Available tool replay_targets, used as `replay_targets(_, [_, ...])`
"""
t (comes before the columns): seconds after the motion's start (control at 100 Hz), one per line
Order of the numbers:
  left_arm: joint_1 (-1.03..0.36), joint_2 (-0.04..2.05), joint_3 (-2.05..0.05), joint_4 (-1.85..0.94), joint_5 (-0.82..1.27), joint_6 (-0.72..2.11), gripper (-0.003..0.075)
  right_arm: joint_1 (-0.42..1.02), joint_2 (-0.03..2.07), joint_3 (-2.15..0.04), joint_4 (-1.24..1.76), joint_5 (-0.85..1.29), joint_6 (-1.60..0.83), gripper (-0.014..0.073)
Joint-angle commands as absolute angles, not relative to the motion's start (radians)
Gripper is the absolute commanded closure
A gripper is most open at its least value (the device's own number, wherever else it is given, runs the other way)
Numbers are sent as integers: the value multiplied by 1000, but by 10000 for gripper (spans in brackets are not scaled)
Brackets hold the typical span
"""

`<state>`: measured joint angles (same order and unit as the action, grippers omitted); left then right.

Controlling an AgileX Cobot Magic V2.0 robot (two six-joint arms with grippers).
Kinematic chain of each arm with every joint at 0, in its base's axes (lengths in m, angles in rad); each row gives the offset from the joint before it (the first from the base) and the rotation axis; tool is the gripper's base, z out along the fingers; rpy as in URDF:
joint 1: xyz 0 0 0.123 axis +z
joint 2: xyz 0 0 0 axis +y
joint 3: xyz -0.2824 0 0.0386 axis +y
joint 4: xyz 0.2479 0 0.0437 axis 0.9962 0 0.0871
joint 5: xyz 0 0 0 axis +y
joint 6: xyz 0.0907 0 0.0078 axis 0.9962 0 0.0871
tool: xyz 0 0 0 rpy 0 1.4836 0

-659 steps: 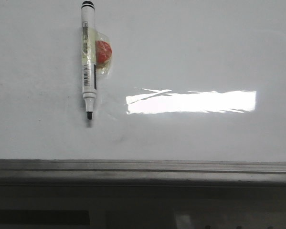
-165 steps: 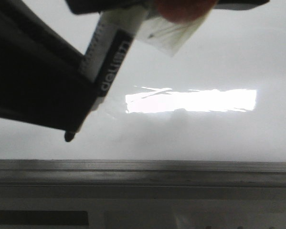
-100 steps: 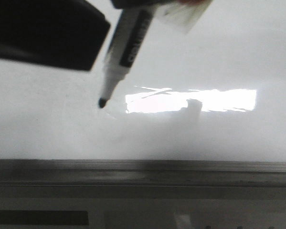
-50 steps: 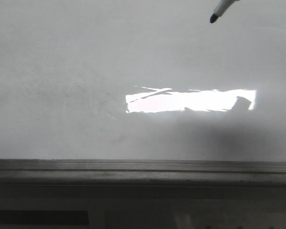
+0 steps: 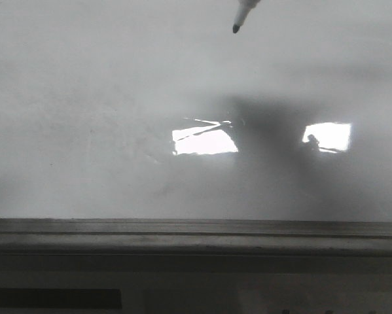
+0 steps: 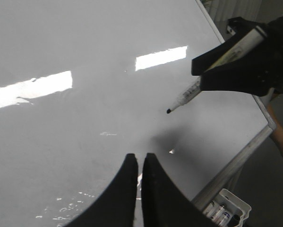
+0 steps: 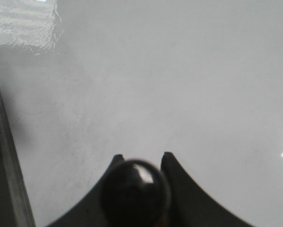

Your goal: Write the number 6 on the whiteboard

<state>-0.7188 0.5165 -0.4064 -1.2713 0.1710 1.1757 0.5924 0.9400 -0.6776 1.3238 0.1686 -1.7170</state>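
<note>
The whiteboard is seen flat, glossy white, with faint smudges and a grey metal frame strip along its near edge in the front view. No marker line is seen on it; the number 6 is not yet drawn. A whiteboard marker is pinched by the right gripper, its dark fingers clamped on the white barrel, tip pointed down at the board. In the front view only the marker's nib end is shown, entering from the top edge, right of centre, black tip apart from the surface by the look of the left wrist view, where the tip and its shadow are seen separated. In the right wrist view the marker's black rear end is seen seated between the two fingers, with bare board beyond it. The left gripper is held over the board, its fingers pressed together with only a thin slit between them, nothing in them. A bright light glare is partly cut by a dark shadow in the front view. A white tray of markers is seen off the board's edge, beside the frame, in the left wrist view.
</note>
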Motion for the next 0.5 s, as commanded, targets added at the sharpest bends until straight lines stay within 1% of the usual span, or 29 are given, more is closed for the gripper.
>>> replay_targets(0.0, [-717, 522, -435, -1287, 182, 1167, 741, 595, 940, -717, 1330, 119, -1739, 629])
replay_targets(0.38, [-717, 522, -435, -1287, 194, 1167, 741, 595, 950, -717, 1330, 61, -1739, 629])
replay_targets(0.49, [-717, 522, -435, -1287, 194, 1167, 741, 595, 959, -717, 1424, 46, -1737, 635])
